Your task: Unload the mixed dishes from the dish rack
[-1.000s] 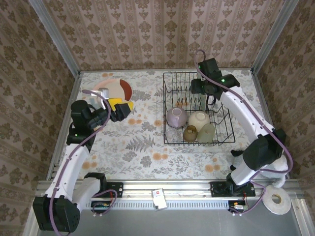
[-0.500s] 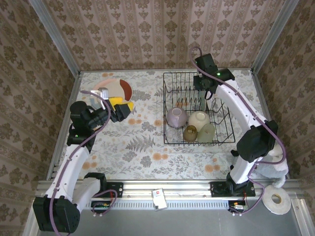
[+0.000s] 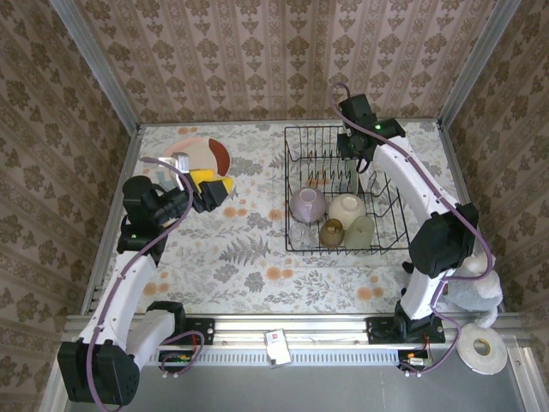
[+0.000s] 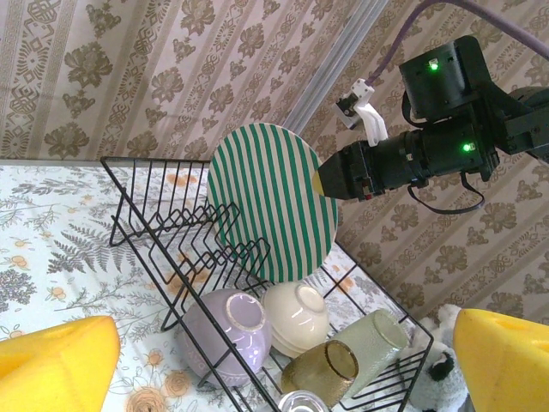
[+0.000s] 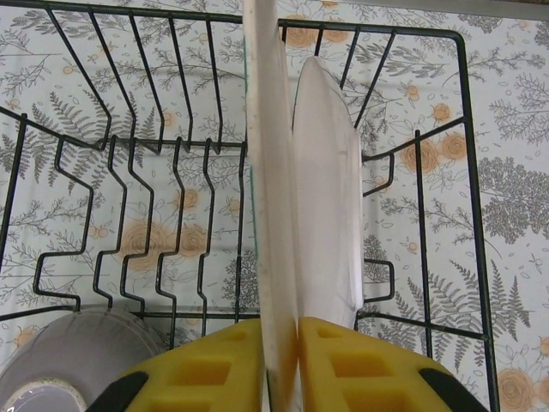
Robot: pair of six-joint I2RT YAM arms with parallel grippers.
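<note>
The black wire dish rack (image 3: 287, 190) stands at the right of the table. A green-white striped plate (image 4: 270, 202) stands upright in its slots. My right gripper (image 5: 281, 365) reaches down from the back and is shut on that plate's top rim, one yellow pad on each face. A second pale plate (image 5: 330, 215) stands just to the right of it. In the rack's front lie a lavender bowl (image 3: 307, 204), a cream cup (image 3: 346, 209), an amber cup (image 3: 331, 231) and a pale-green cup (image 3: 360, 230). My left gripper (image 3: 214, 190) hangs open and empty left of the rack.
A cream plate with a brown segment (image 3: 202, 154) lies on the table at the back left, close to my left gripper. A clear glass (image 3: 300, 233) sits at the rack's front left corner. A tape roll (image 3: 482, 348) and a white plush toy (image 3: 472, 292) lie off the table's right front.
My right gripper has shifted toward the back of the rack and closed on the striped plate's rim. The left arm has not moved.
</note>
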